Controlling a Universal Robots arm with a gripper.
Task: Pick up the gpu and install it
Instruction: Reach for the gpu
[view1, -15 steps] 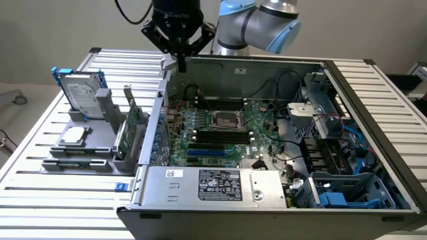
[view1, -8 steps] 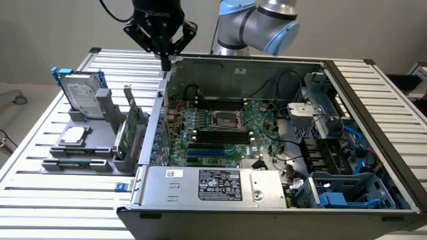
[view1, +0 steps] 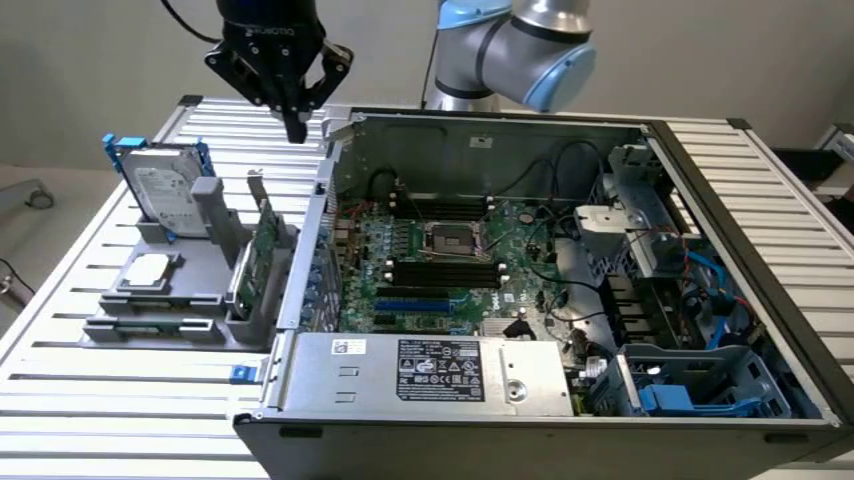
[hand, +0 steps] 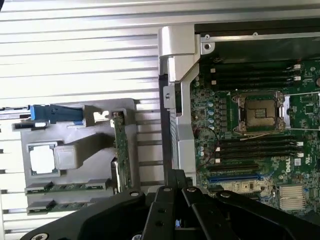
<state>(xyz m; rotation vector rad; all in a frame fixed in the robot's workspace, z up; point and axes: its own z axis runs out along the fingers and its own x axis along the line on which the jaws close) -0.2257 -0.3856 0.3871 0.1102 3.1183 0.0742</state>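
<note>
Gripper (view1: 296, 126) pointing straight down, jaws closed together; arm (view1: 527, 50) bent behind it

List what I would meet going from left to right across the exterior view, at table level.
hard drive in its blue frame → gpu, standing in the gray holder → motherboard inside the open case → blue plastic cage

Ext. high oblique; wrist prob. top-down

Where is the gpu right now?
The gpu stands on edge in the grey holder at the exterior view's left, between the hard drive and the computer case.
</note>
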